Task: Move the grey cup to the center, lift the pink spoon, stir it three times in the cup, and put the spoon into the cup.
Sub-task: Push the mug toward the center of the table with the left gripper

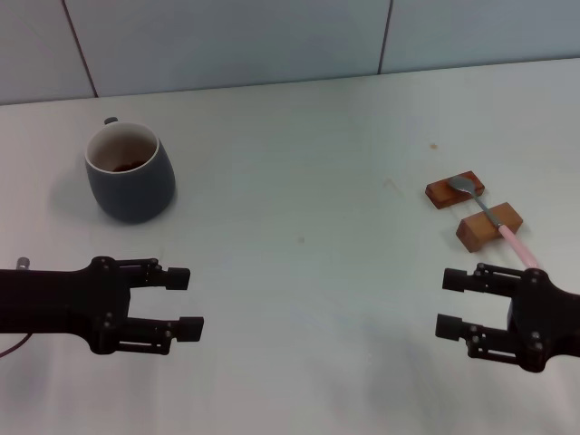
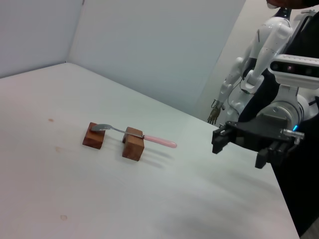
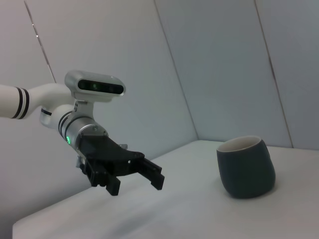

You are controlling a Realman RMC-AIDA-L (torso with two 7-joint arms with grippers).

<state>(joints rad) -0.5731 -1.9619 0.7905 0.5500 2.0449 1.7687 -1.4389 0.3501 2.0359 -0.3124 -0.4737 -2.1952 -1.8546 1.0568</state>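
The grey cup (image 1: 130,172) stands upright on the far left part of the white counter (image 1: 299,272), well away from its centre. Its loop handle points toward the back wall (image 1: 227,41), and a small amount of dark brown liquid lies at the bottom of its white interior. In the right wrist view the cup (image 3: 245,167) appears as a rounded dark body with a pale rim.

The left gripper (image 1: 186,304) hovers over the near left part of the counter, in front of the cup and apart from it. Its two fingers point toward the centre of the counter and are spread wide, with nothing between them. The right wrist view shows the same gripper (image 3: 152,174) above the counter surface.

At the far right, two brown wooden blocks (image 1: 455,189) (image 1: 489,227) sit near each other. The pink spoon (image 1: 489,216) lies across them: the silver bowl rests on the farther block, and the pale pink handle extends past the nearer block toward the robot. The left wrist view confirms this arrangement (image 2: 134,134).

The right gripper (image 1: 450,304) hovers over the near right part of the counter, just in front of the spoon handle tip without touching it. Its fingers are spread wide and hold nothing.
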